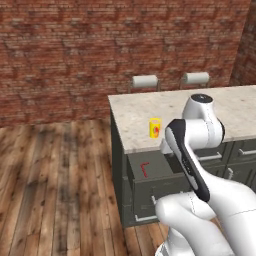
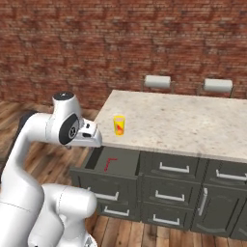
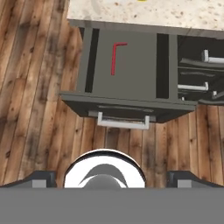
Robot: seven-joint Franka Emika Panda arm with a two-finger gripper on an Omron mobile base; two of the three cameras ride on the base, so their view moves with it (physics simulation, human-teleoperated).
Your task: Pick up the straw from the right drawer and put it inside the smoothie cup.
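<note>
Our fingers [image 3: 42,179] sit wide apart over the wood floor [image 3: 35,87]; at 12 o'clock, the straw [image 3: 114,57] lies in the open drawer [image 3: 127,98].

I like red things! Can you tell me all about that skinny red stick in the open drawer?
The thin red straw is a plain, smooth stick with a short end bent sideways, making an L shape. It lies flat on the floor of the pulled-out dark grey drawer, near the drawer's middle, away from its walls. Nothing else touches it. The small yellow cup stands on the counter above.
</note>
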